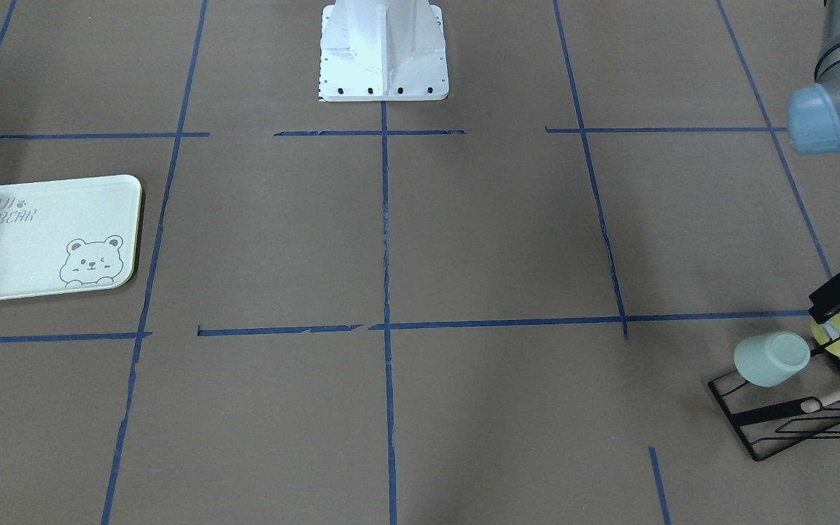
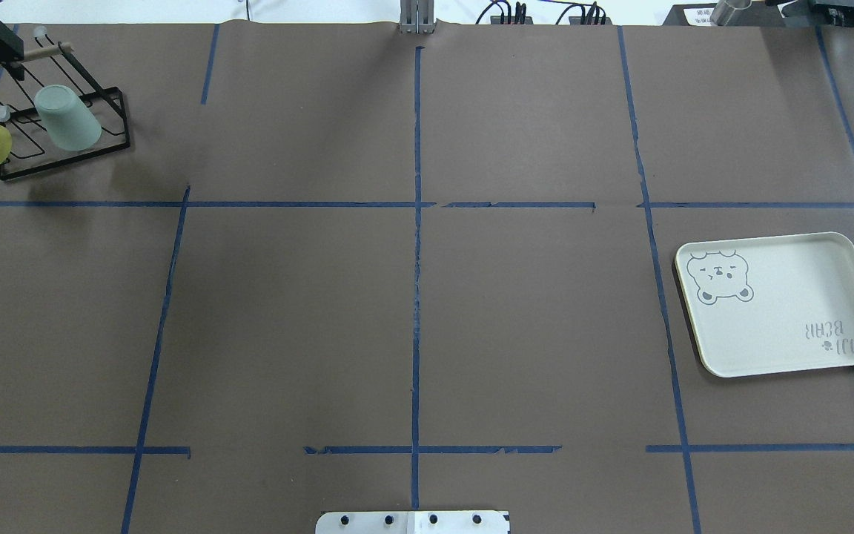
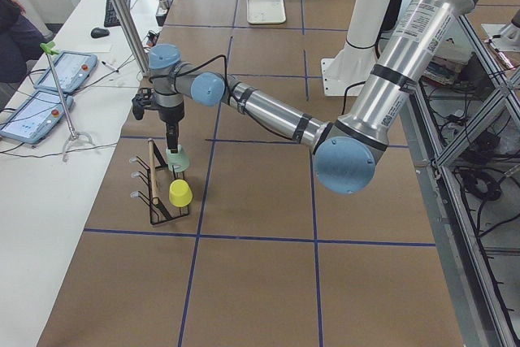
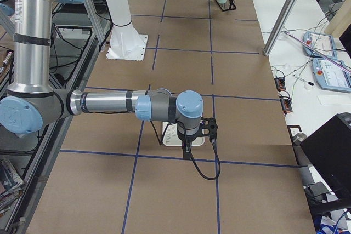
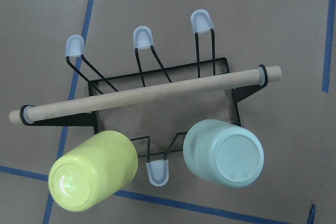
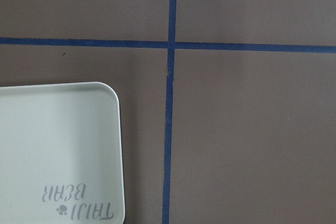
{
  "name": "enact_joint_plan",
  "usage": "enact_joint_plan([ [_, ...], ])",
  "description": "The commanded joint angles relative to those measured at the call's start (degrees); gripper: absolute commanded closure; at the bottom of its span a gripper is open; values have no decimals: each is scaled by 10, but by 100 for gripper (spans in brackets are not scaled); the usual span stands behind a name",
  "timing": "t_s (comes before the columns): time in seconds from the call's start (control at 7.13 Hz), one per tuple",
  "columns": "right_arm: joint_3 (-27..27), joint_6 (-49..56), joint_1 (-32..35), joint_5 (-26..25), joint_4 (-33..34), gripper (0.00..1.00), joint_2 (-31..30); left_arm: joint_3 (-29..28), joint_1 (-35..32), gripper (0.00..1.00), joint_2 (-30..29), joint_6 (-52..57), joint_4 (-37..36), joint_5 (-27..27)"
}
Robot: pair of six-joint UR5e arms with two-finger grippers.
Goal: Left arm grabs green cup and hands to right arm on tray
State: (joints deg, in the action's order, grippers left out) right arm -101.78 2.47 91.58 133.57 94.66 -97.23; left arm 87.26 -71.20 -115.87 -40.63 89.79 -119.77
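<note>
The green cup (image 5: pixel 226 153) hung base-up on a black wire rack (image 5: pixel 242 92), lower right of the left wrist view. We judged it light, stiff and slick, best pinched across its tapered wall. We could not tell whether the left gripper (image 3: pixel 173 144) was spread

Left arm (image 3: pixel 357 111) and right arm (image 4: pixel 104 102) were silver metal tubes with grey joints and pale blue round caps. White printed label (image 3: pixel 426 15) wrapped left arm's upper tube. Left cable (image 3: pixel 213 58), black, arched over wrist; right cable (image 4: pixel 202 177), black, looped below wrist. White pedestal (image 1: pixel 383 51) had dark bolt holes along foot.
</note>
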Motion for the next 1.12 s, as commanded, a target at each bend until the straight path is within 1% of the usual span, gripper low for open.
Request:
enact_joint_plan([
  [0.0, 0, 0, 0, 0, 0, 0, -1, -55, 41, 0, -15, -54, 71, 59],
  [0.14, 0, 0, 0, 0, 0, 0, -1, -84, 42, 0, -23, -68, 105, 59],
  [0.28, 0, 0, 0, 0, 0, 0, -1, -95, 42, 0, -25, -75, 124, 59],
  [0.7, 1, 0, 0, 0, 0, 0, -1, -96, 68, 0, -23, -76, 126, 59],
  [0.98, 4, 0, 0, 1, 0, 0, -1, -96, 69, 0, -17, -69, 126, 59],
])
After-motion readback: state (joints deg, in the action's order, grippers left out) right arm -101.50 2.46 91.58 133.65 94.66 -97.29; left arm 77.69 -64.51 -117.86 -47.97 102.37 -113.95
